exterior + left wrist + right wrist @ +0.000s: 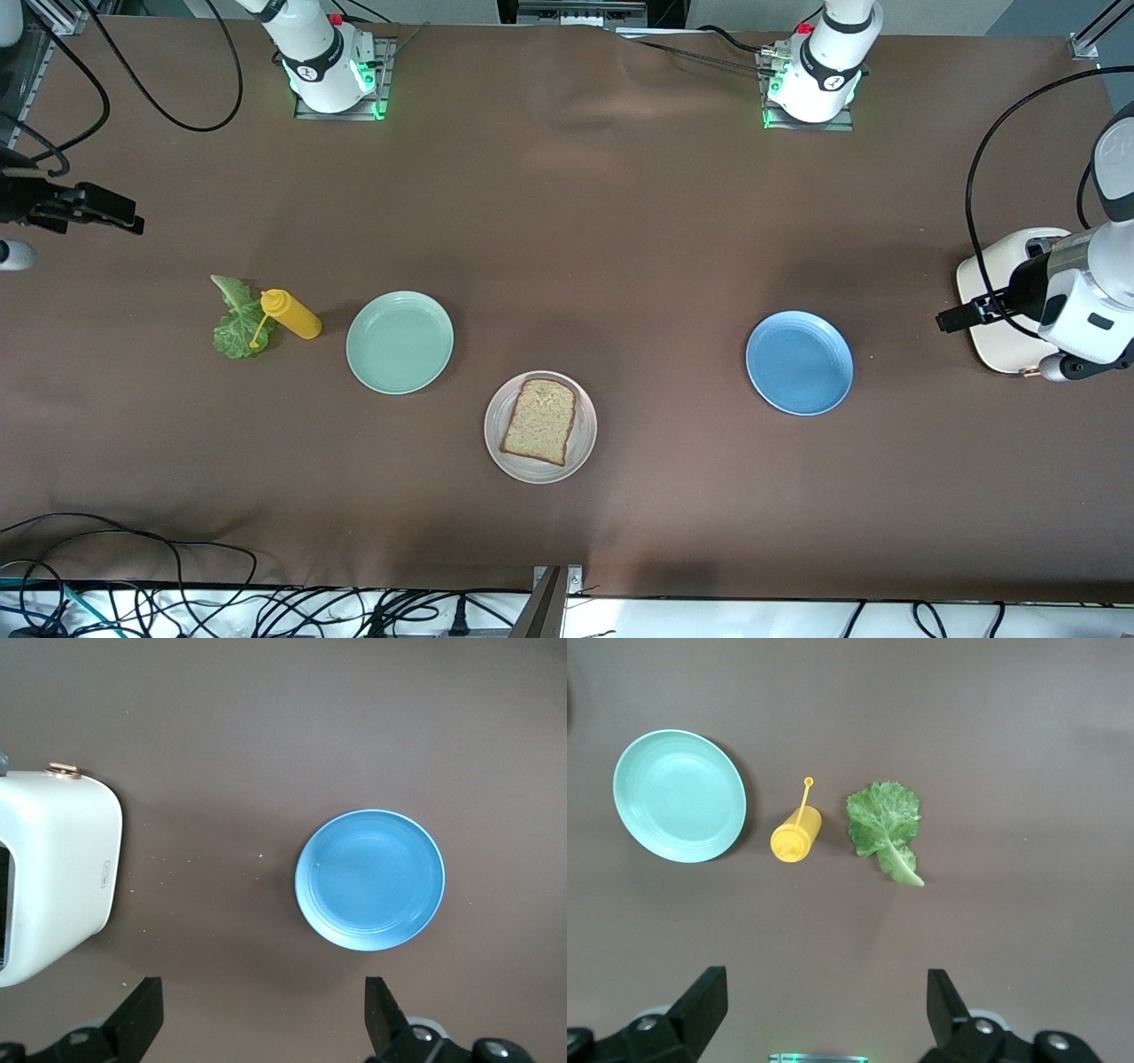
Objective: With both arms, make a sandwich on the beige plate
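The beige plate (pixel 540 427) lies near the table's middle, nearer the front camera than the other plates. One brown toast slice (pixel 539 421) lies flat on it; no assembled sandwich shows. A green lettuce leaf (pixel 234 321) lies on the table toward the right arm's end and also shows in the right wrist view (pixel 885 823). My right gripper (pixel 111 211) hangs open and empty over that end of the table (pixel 824 985). My left gripper (pixel 957 316) hangs open and empty at the edge of a white toaster (pixel 997 266), (pixel 263 992).
A yellow squeeze bottle (pixel 292 315) (pixel 796 835) lies beside the lettuce. A mint-green plate (pixel 400 341) sits between the bottle and the beige plate (pixel 679 796). A blue plate (pixel 799 362) sits toward the left arm's end (pixel 370 879). The toaster also shows in the left wrist view (pixel 53 877).
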Robot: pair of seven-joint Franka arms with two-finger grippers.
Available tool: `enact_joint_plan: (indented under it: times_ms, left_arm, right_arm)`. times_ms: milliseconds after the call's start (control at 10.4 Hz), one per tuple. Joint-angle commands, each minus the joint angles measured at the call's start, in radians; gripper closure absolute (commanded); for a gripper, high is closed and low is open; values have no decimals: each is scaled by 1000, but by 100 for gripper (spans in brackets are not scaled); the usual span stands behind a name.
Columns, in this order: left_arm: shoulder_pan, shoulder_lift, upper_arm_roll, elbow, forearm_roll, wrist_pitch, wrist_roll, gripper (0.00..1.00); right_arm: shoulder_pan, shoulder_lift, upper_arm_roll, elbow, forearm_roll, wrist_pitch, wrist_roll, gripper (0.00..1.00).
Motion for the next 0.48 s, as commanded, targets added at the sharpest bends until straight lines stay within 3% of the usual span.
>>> enact_joint_plan:
  times_ms: [0,96,289,386]
  left_arm:
    - [-49,-68,89,-44,14,-28,105,0]
    - [-79,-83,134,-56,10,-40,142,0]
    - [-87,-127,153,-122,3,-34,175,0]
    - [-87,-144,154,-144,-22,-31,178,0]
  right_arm:
    - [-20,38,-26,26,41,37,-93,0]
    - [-26,70,-32,38,46,34,-107,0]
    - [-24,83,-30,16,38,89,-143,0]
    - [-26,66,-30,-73,30,160,-142,0]
